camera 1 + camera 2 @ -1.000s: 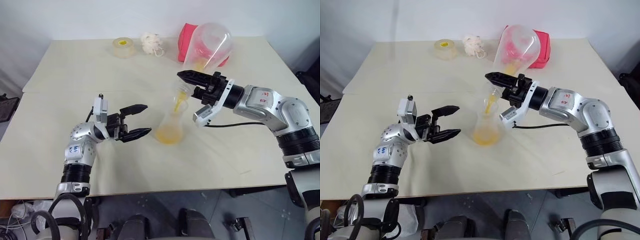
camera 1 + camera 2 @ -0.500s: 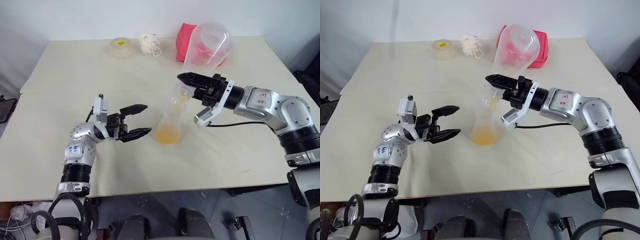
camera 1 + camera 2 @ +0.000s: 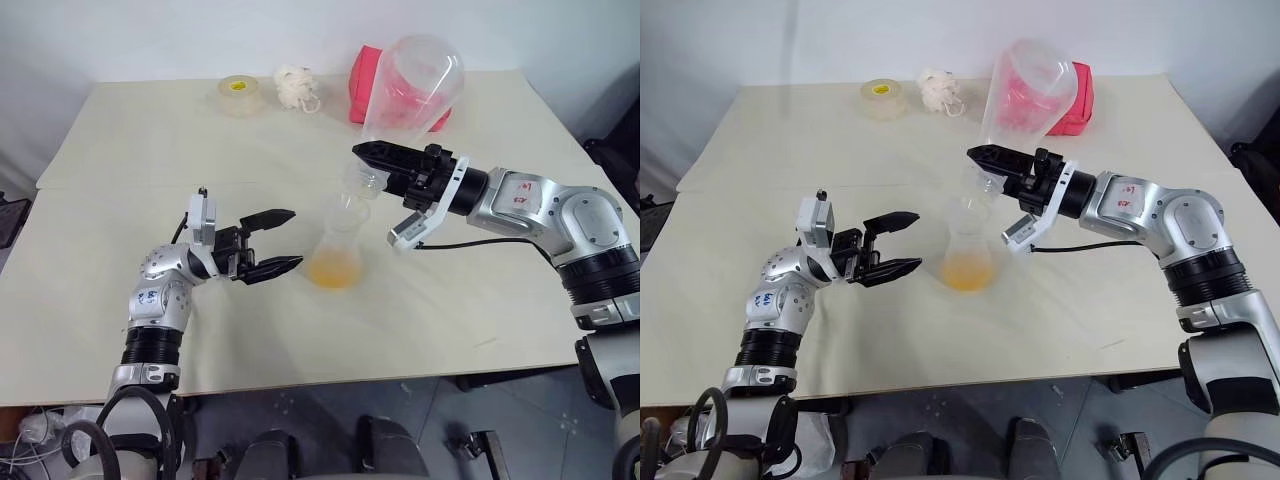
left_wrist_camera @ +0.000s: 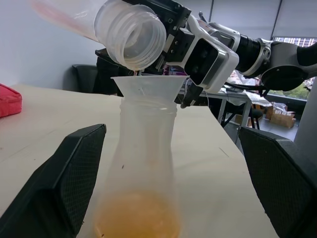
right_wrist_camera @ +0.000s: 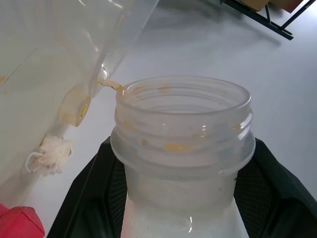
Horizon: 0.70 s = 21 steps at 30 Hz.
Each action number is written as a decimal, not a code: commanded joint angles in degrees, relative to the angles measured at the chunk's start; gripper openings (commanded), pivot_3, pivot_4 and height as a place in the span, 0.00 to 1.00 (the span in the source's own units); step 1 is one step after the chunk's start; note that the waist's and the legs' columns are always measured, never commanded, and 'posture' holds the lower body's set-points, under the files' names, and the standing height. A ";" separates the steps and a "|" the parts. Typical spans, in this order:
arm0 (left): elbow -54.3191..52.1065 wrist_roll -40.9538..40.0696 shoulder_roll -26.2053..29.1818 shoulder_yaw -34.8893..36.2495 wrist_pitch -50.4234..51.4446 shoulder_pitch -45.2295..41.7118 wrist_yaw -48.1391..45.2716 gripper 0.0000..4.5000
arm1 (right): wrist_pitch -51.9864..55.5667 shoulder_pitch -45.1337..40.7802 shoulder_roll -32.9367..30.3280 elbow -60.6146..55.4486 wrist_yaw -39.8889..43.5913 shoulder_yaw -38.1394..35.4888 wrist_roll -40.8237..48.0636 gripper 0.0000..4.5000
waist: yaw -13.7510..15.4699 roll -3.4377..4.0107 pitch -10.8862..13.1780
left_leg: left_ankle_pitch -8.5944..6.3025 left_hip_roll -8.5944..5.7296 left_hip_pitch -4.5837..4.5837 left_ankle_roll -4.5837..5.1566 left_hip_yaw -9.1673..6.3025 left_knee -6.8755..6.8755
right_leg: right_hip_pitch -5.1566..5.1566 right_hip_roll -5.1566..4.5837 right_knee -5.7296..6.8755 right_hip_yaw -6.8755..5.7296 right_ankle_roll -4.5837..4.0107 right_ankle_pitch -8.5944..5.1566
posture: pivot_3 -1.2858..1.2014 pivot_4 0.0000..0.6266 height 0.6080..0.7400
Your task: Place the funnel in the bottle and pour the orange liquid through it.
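The bottle (image 3: 337,250) stands upright mid-table with the orange liquid (image 4: 136,215) pooled in its base. Seated in its neck is the funnel (image 4: 143,87). My right gripper (image 3: 375,165) is shut on the threaded neck of a clear pouring flask (image 3: 410,90). That flask is tipped nearly upside down, its mouth (image 4: 131,32) just above the funnel's rim. A thin trace of orange clings at its lip. My left gripper (image 3: 293,238) is open and level beside the bottle's base on its left. Its fingers (image 4: 74,168) point toward the bottle without touching it.
A tape roll (image 3: 240,93), a white puff (image 3: 295,85) and a red pouch (image 3: 360,85) lie along the table's far edge, the pouch partly behind the raised flask. The table's front edge (image 3: 300,385) runs below both arms.
The orange stream into the funnel has thinned away to a trace. The flask has tipped a little steeper and its remaining liquid is gone. My left gripper has stayed put.
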 commanded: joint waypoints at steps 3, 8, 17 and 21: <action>-0.15 0.00 0.80 0.06 -0.08 -1.33 -0.05 1.00 | 0.06 -0.74 -0.30 -2.05 -0.12 -0.90 2.76 0.54 | 0.00 0.00 0.00 | 0.00 0.00 0.00 0.00 0.00 0.00 | 0.00 0.00 0.00 0.00 0.00 0.00 | 0.52 0.24 1.00; 0.02 0.51 0.99 -0.01 0.04 -1.24 0.54 1.00 | 4.73 2.37 3.19 -1.53 6.12 -3.91 15.56 0.54 | -0.01 0.00 0.00 | 0.00 0.00 0.00 0.00 -0.01 0.01 | 0.00 0.01 0.01 -0.01 0.00 0.00 | 0.52 0.24 1.00; 1.11 0.78 1.03 0.13 0.15 -1.86 1.61 1.00 | 23.52 11.67 9.40 -7.88 20.53 -13.05 44.17 0.54 | 0.10 -0.04 0.02 | 0.01 0.00 0.00 0.03 -0.14 0.05 | 0.01 -0.06 0.20 -0.05 0.00 0.00 | 0.52 0.24 1.00; 1.39 0.29 1.36 0.70 1.65 -2.31 2.66 1.00 | 43.62 18.31 14.07 -15.13 23.71 -23.11 61.14 0.54 | 0.31 -0.05 0.02 | 0.01 -0.03 0.00 0.03 -0.24 0.11 | 0.02 -0.08 0.33 -0.06 0.00 0.00 | 0.52 0.24 1.00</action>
